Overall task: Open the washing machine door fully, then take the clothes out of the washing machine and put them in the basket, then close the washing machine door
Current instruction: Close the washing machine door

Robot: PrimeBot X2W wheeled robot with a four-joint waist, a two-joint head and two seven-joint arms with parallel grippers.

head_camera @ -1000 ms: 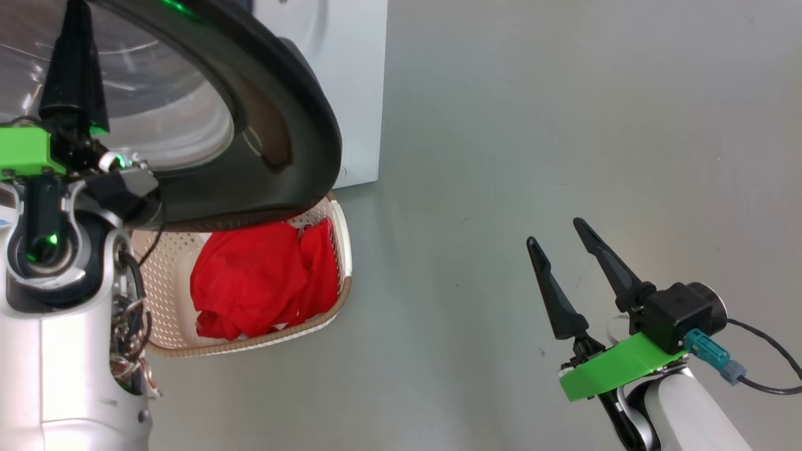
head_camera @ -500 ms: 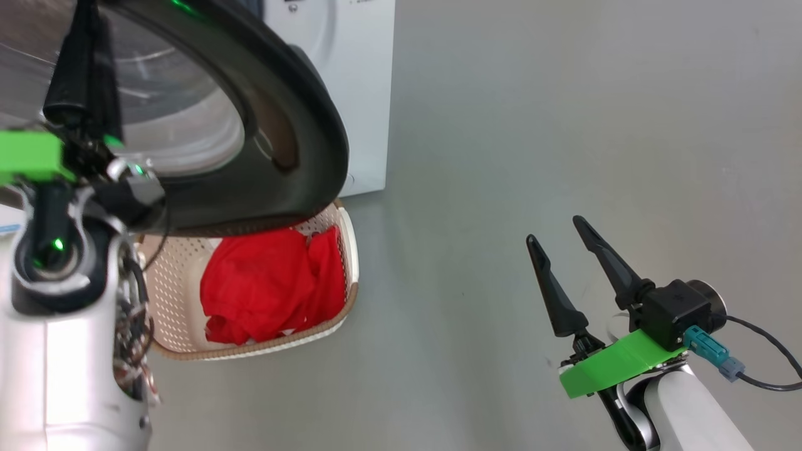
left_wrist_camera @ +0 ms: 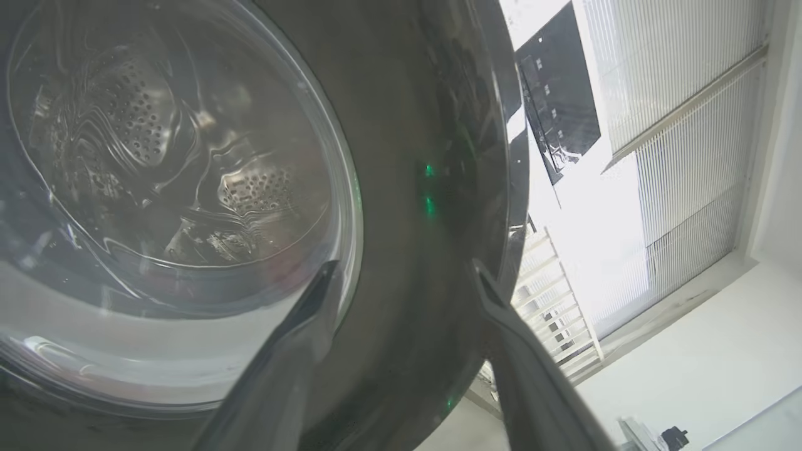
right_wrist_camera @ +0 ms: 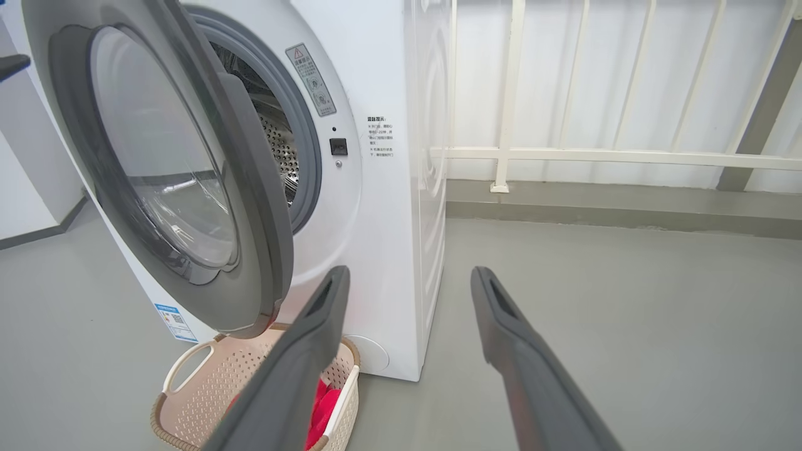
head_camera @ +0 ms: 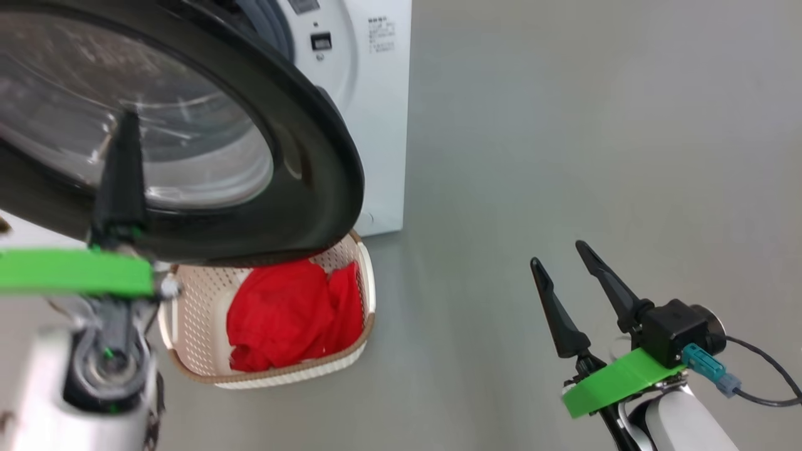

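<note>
The washing machine door hangs part open from the white washing machine, its black rim over the basket. Red clothes lie heaped in the basket. My left gripper is open, fingers spread in front of the door's black rim with nothing gripped; one finger shows against the glass. The steel drum shows through the window. My right gripper stands open over bare floor, well right of the basket. From the right wrist, the door, basket and clothes sit ahead-left of that gripper.
Grey floor stretches wide to the right of the machine. A white railing runs along the wall behind it. The basket stands tight against the machine's front, under the door's lower edge.
My left gripper has gone from shut to open in front of the door. The head camera has shifted, so the whole picture sits lower and further right. The right arm moves slowly.
</note>
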